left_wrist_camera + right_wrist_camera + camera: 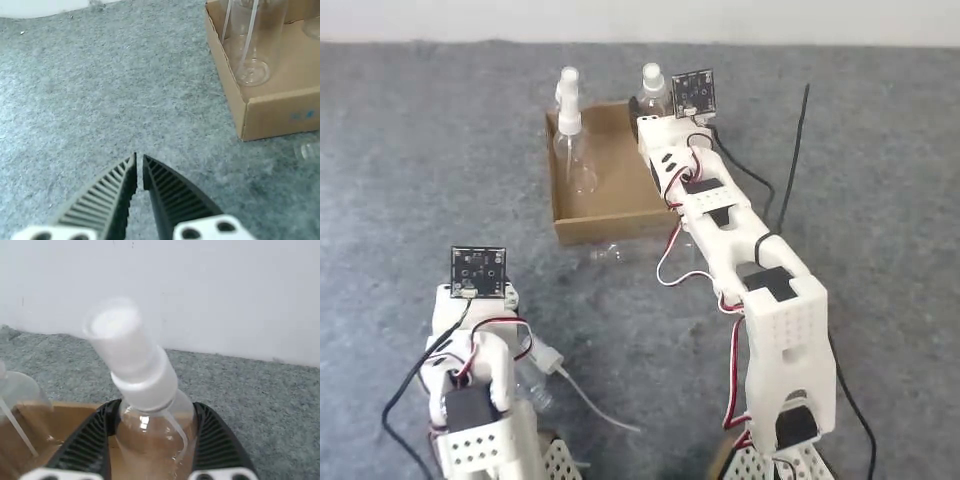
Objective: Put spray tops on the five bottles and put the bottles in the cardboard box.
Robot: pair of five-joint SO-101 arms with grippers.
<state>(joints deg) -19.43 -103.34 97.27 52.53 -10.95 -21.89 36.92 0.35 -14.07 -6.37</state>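
My right gripper is shut on a clear bottle with a white spray top, held slightly tilted at the far right corner of the cardboard box. Two capped bottles stand at the box's far left side. One clear bottle lies on the carpet just in front of the box. Another bottle lies beside the left arm, with a loose spray top and tube by it. Above bare carpet, my left gripper is shut on nothing, short of the box.
Grey carpet covers the table. The right arm stretches along the box's right side, with black cables trailing to its right. A white wall rises behind the box. Open carpet lies left of the box.
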